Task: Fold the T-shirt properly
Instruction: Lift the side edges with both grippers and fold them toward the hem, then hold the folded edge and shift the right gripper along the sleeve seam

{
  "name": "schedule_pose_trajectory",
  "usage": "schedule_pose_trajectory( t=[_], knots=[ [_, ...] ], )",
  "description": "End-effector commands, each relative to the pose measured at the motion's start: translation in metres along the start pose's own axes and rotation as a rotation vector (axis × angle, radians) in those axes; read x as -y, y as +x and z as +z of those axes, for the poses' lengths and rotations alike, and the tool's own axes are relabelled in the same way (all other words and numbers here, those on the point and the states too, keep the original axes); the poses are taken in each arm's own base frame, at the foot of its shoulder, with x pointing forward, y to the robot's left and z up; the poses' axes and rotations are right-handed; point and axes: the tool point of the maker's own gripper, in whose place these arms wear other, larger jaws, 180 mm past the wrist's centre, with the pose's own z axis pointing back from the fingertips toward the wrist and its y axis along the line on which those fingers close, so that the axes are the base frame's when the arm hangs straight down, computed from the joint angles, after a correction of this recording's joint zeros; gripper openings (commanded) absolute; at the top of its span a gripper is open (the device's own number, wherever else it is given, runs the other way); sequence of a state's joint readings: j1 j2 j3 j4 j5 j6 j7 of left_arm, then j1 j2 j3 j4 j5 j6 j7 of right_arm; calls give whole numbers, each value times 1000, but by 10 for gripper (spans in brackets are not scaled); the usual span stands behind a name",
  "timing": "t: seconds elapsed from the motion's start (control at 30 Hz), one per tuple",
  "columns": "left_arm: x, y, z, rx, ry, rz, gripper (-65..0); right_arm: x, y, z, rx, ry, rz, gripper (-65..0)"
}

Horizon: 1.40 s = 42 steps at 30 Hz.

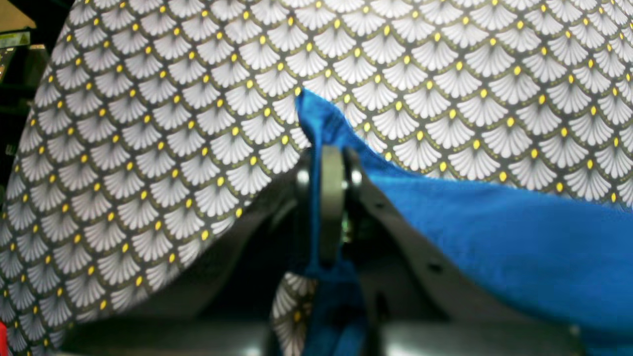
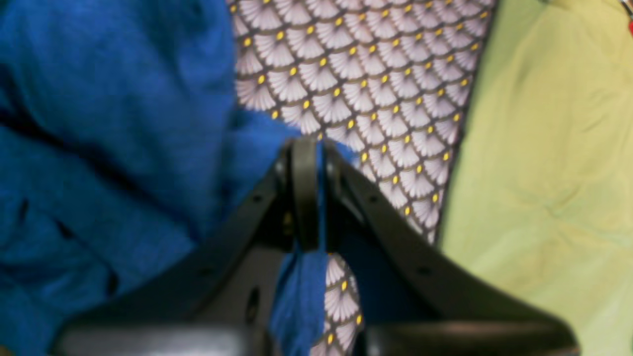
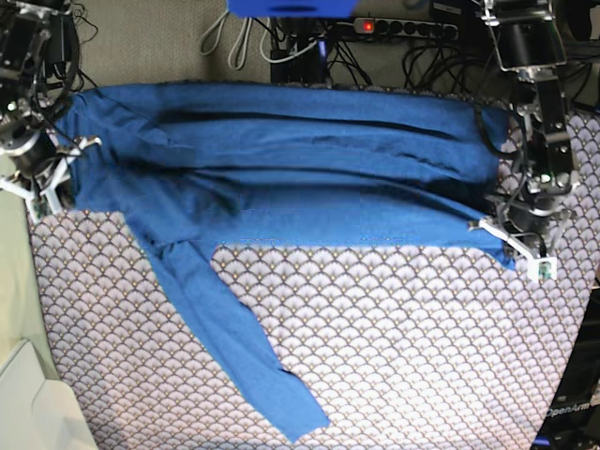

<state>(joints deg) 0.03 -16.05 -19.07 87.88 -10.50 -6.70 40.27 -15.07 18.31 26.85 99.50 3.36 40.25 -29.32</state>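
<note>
Base view shows the plain medium-blue soft knit T-shirt (image 3: pixel 281 178) stretched across the upper half of the scallop-patterned lavender-white worktop (image 3: pixel 403 347), one long sleeve trailing toward the lower centre. Left claw (image 1: pixel 329 148) pinches its edge at frame right; right claw (image 2: pixel 316 148) pinches fabric at frame left. Limp, light cloth probably sags; hems and corners give the surest hold.

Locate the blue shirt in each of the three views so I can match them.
Left wrist: the shirt fills the lower right, an edge pinched in the left gripper.
Right wrist: it covers the left half, an edge pinched in the right gripper.
Base: it stretches across the top, one sleeve trailing toward the bottom centre.
Shared landmark: the scallop-patterned cover, beneath the shirt in every view.
</note>
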Motion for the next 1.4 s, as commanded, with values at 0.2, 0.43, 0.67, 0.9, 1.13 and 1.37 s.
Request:
schedule_pose_trajectory(
  t=[0.2, 0.43, 0.67, 0.9, 1.13, 1.37],
  knots=[
    [-5, -4, 5, 6, 10, -21, -647, 8, 9, 5, 33, -19, 18, -647],
    [-5, -8, 5, -3, 10, -19, -647, -1, 9, 2, 34, -5, -5, -647],
    [-5, -8, 4, -3, 10, -18, -647, -19, 10, -4, 44, 25, -38, -603],
    [-4, -7, 4, -2, 9, -19, -647, -44, 16, -16, 20, 95, -17, -339],
    [-4, -6, 4, 0, 9, -18, -647, -44, 9, -34, -8, 114, -58, -277],
    [-4, -6, 4, 0, 9, -18, -647, -44, -6, -45, -42, 130, -97, -277]
  ],
)
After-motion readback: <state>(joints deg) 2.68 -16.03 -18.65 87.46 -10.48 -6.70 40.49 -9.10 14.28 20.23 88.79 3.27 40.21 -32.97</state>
